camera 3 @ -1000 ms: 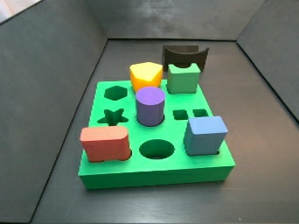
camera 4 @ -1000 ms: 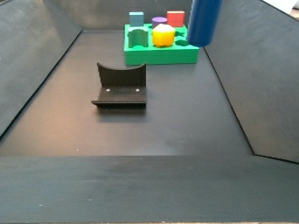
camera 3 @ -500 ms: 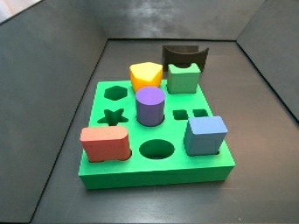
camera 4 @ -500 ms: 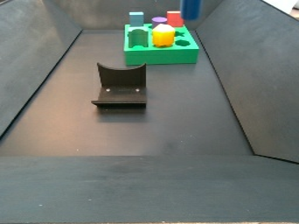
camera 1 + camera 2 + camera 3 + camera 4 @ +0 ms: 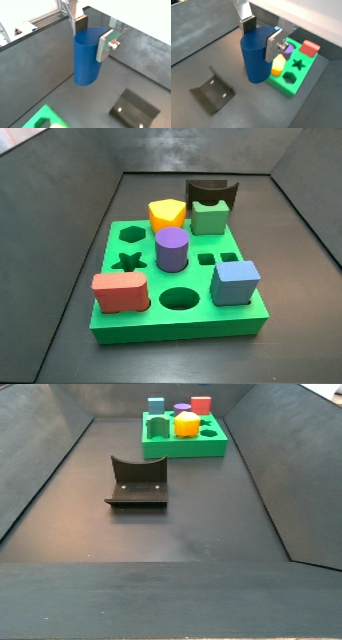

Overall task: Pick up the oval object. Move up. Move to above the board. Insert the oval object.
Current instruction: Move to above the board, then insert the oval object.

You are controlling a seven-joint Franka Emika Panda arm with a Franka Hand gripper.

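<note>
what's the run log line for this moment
gripper: shut on blue peg | peg: lifted off floor | green board: off to side | insert: pending

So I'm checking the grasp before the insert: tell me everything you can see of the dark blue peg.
The dark blue peg is a smooth, matte, plastic-looking column with rounded sides and a flat end. It hangs upright in the air, clamped near its top between the silver fingers of the pincer; nothing else touches it. In both wrist views it is off to the side of the green board, above the dark floor. Neither side view shows it.
</note>
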